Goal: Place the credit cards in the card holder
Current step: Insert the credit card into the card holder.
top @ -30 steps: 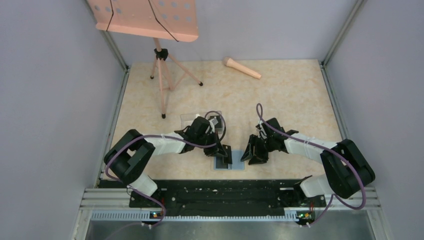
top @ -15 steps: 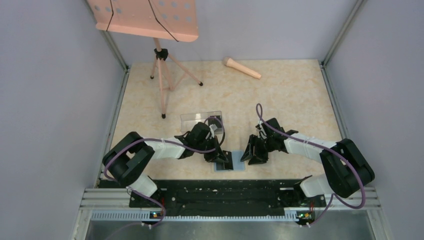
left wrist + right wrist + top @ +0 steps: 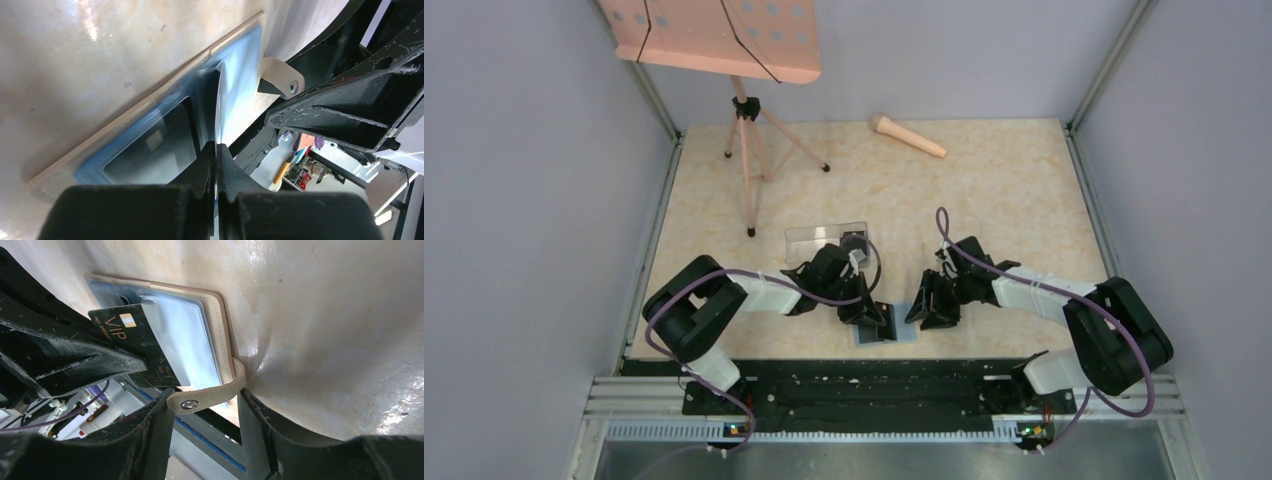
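Card meets wallet: the left gripper (image 3: 216, 167), fingers pressed together, pinches a black credit card (image 3: 131, 337) by one long side and angles its free edge into the open card holder (image 3: 200, 335). The holder lies flat, blue side up, at the 6 o'clock edge of the table (image 3: 325, 315), just in front of the arm bases. The right gripper (image 3: 205, 412), at 3 o'clock of the holder, has its fingers spread to either side of the snap strap (image 3: 200, 401); whether they press on it cannot be told.

The card looks light, thin and stiff, with a glossy face likely to slip, so a firm pinch flat along one long side, well clear of the leading edge, suits it best. The holder is probably soft and very light, with a limp clear sleeve (image 3: 235, 100) that stands up slightly at its lip. Pushed by the card, it would likely skate on the smooth tabletop, so it wants pinning at the strap or at its 3 o'clock edge, away from the pocket mouth. A clear plastic box (image 3: 824, 238) sits near, at about 11 o'clock of the holder.
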`<action>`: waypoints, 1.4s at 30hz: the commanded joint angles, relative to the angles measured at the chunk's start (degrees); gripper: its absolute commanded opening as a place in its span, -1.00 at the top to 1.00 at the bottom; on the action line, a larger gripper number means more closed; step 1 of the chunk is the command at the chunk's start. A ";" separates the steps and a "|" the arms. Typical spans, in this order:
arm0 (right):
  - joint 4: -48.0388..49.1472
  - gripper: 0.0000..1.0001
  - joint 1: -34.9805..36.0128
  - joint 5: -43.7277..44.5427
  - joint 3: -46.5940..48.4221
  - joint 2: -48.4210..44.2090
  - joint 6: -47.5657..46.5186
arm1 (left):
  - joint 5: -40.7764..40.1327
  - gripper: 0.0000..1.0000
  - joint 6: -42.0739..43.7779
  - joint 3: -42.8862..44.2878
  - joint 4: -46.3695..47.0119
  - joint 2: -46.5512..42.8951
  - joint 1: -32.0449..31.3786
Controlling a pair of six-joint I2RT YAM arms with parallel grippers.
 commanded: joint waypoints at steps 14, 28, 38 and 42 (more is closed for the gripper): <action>1.18 0.03 0.59 -0.48 -0.18 0.12 -0.03 | -6.00 0.08 5.49 12.06 -25.08 0.95 -2.25; 1.71 0.04 0.58 -0.88 -0.29 0.30 -0.02 | -6.60 -0.34 8.98 24.57 -33.70 8.46 -4.61; 2.42 0.19 0.63 -1.68 -0.44 0.27 -0.11 | -2.50 -0.26 4.37 28.30 -30.52 11.36 -5.34; 3.22 0.23 0.59 -2.25 -0.67 0.26 0.18 | -0.09 -0.27 0.34 26.48 -25.52 10.32 -5.43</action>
